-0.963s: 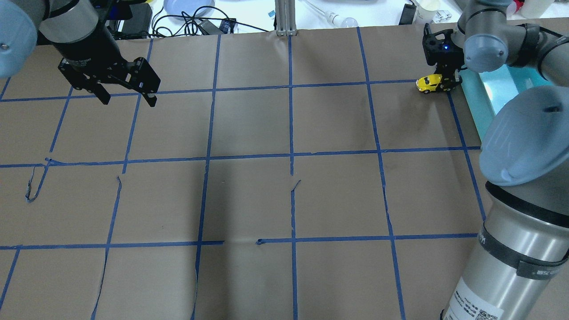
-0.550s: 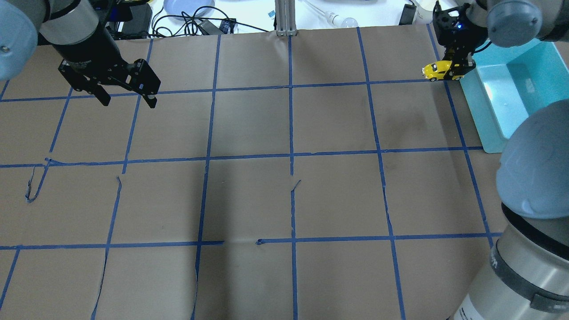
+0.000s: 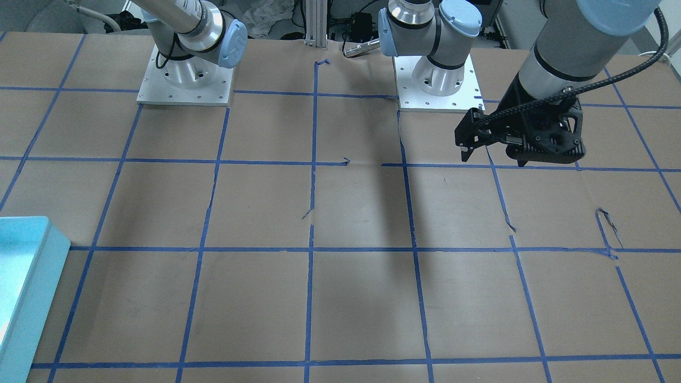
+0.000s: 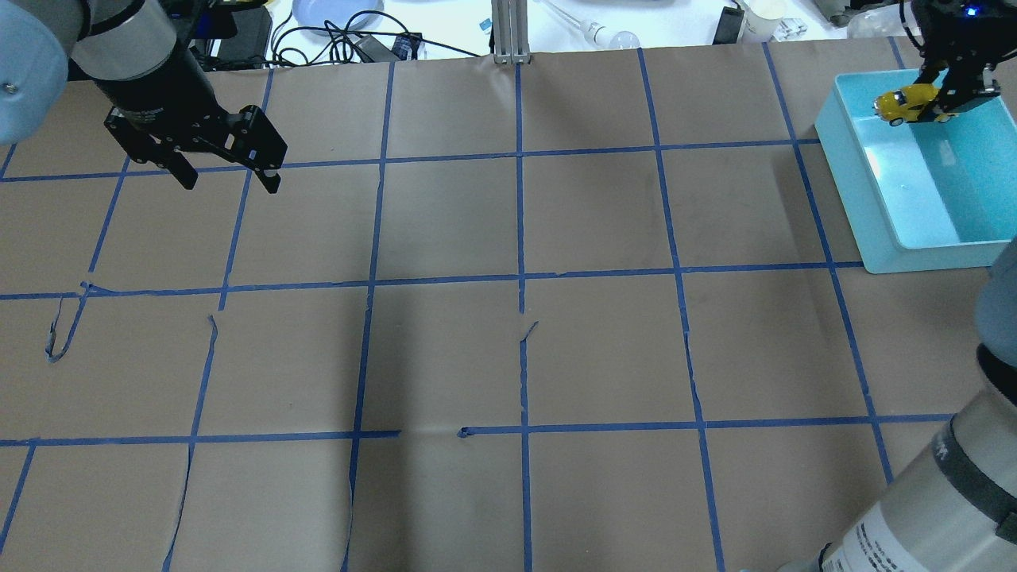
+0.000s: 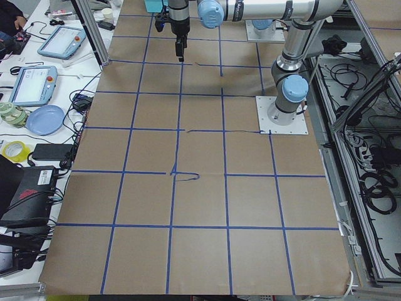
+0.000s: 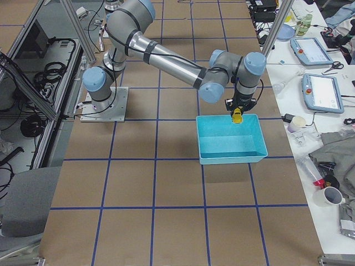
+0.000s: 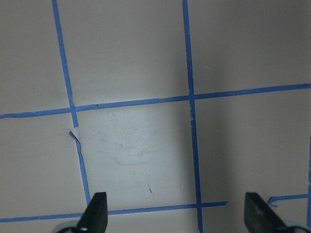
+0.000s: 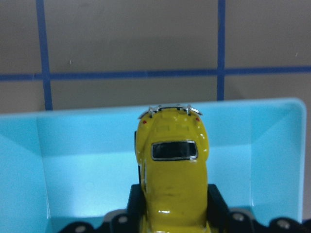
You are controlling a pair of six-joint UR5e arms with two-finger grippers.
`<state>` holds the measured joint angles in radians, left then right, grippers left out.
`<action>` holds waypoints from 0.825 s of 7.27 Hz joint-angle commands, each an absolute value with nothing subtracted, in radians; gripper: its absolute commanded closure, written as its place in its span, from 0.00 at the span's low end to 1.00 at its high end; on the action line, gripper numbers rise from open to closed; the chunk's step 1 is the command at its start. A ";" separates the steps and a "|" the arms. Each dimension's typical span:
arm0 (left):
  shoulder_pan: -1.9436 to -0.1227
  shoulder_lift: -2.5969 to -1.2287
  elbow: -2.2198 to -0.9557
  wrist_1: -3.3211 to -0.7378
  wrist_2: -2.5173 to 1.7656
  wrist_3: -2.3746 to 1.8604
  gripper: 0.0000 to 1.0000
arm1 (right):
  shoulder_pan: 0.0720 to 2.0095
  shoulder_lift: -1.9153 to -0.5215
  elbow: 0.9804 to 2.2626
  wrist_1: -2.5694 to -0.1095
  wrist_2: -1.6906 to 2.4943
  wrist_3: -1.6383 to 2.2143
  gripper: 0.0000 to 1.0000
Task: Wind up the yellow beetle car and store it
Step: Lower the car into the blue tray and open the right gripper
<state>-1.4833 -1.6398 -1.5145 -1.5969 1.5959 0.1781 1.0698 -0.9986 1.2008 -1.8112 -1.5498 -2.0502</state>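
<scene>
The yellow beetle car (image 4: 902, 102) is clamped toward its front between the fingers of my right gripper (image 4: 926, 107) and hangs in the air over the far end of a light blue bin (image 4: 862, 199). The right wrist view shows the car (image 8: 172, 179) from above, tail pointing away, with the bin's inner wall (image 8: 43, 160) below it. In the exterior right view the car (image 6: 237, 115) is just above the bin's rim (image 6: 227, 158). My left gripper (image 4: 230, 179) is open and empty above the paper at the far left, its fingers (image 7: 95, 213) spread wide.
Brown paper with a blue tape grid (image 4: 520, 278) covers the table. The bin's corner (image 3: 32, 298) shows at the lower left of the front-facing view. Cables, a plate and clutter (image 4: 342, 24) lie beyond the table's far edge. The arm bases (image 3: 186, 80) stand on the robot's side.
My right gripper has carried the car up and to the right, from the paper beside the bin to above the bin's far end. The left arm has not moved.
</scene>
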 commanded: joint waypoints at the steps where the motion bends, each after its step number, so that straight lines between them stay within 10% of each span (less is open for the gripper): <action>1: -1.483 -1.640 -1.514 -1.597 1.595 0.178 0.00 | 0.963 -0.962 1.244 -1.838 -1.545 -2.174 1.00; 6: -1.483 -1.641 -1.516 -1.595 1.594 0.178 0.00 | 0.957 -0.965 1.460 -2.089 -1.542 -2.230 1.00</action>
<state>-1.4833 -1.6412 -1.5155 -1.5954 1.5943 0.1783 0.9597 -0.9653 1.4364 -2.0668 -1.5432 -2.2215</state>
